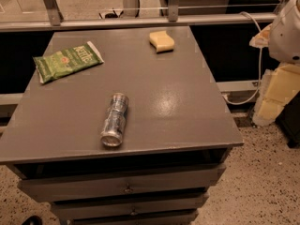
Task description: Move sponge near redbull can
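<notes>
The sponge [161,41] is a pale yellow foam block lying at the far right of the grey cabinet top [183,102]. The redbull can [114,119] is silver and blue and lies on its side near the front edge, left of centre, with its round top towards me. The two are well apart, the sponge far behind and to the right of the can. My gripper [277,95] is off the right side of the cabinet, beyond its edge and below the white arm housing [288,29]. It holds nothing that I can see.
A green chip bag [68,61] lies flat at the far left of the top. Drawers [126,187] sit below the front edge. A metal rail [140,21] runs behind the cabinet. A white cable [259,64] hangs at the right above speckled floor.
</notes>
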`<state>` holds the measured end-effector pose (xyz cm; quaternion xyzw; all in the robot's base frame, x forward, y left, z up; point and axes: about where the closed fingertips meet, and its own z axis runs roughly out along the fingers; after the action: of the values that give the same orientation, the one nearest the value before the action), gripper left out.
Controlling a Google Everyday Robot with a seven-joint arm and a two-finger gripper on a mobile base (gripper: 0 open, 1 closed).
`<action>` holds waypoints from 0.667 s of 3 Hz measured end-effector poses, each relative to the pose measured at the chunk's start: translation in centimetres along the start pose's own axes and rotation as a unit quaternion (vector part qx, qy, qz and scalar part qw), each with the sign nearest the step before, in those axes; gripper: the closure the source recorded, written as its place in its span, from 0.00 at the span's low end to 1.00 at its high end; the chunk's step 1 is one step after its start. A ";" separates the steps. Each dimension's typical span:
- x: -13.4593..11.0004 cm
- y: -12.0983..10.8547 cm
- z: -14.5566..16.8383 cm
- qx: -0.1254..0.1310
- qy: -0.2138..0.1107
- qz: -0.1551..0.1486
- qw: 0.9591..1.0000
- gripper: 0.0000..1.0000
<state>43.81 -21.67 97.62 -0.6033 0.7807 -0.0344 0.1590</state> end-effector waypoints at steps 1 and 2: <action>0.0 0.0 0.0 0.000 0.000 0.000 1.000 0.00; -0.3 -0.2 0.3 0.006 -0.029 0.007 1.000 0.00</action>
<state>44.15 -21.42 97.48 -0.5975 0.7799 -0.0206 0.1850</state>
